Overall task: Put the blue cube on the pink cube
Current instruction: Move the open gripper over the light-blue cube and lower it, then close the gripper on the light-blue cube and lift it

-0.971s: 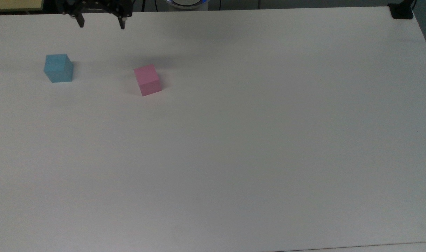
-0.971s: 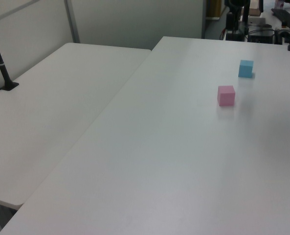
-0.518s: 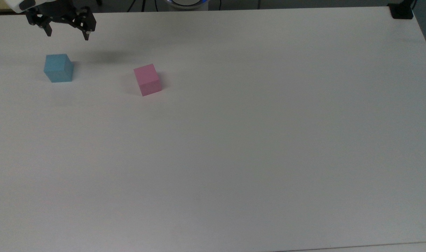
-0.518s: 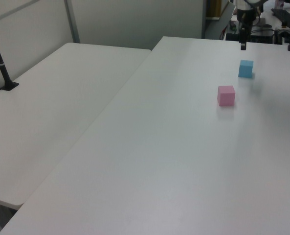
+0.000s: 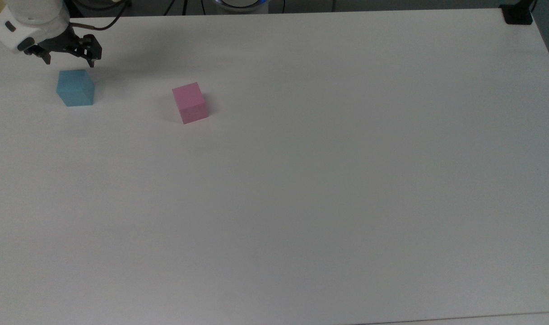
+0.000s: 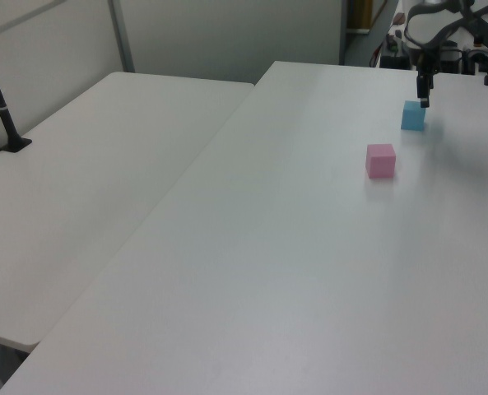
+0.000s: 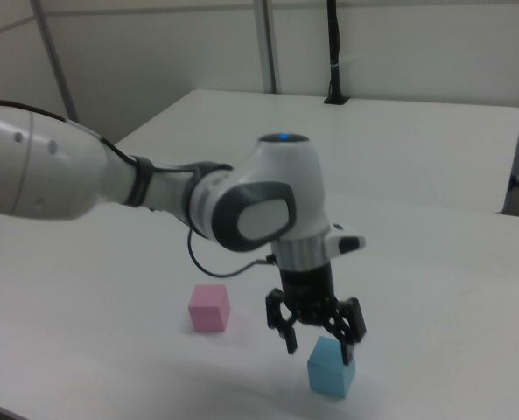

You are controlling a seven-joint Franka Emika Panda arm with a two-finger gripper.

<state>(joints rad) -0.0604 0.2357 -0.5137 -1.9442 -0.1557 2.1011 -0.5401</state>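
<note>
My claw hangs with its fingers spread and empty, just above the small matte sky-blue cube and slightly off towards the right view's left. I judge a short sideways shift, then a straight drop, would straddle it. The small pastel pink cube sits apart on the white tabletop, further to the right view's left.

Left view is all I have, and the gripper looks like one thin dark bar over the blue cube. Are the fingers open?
Observer: Yes. The right view shows the gripper with both fingers spread apart and nothing between them.
Operator: Is the cube between them yet?
Observer: No. In the top view both fingertips sit just past the blue cube, toward the top view's upper edge, so the cube is not enclosed.
</note>
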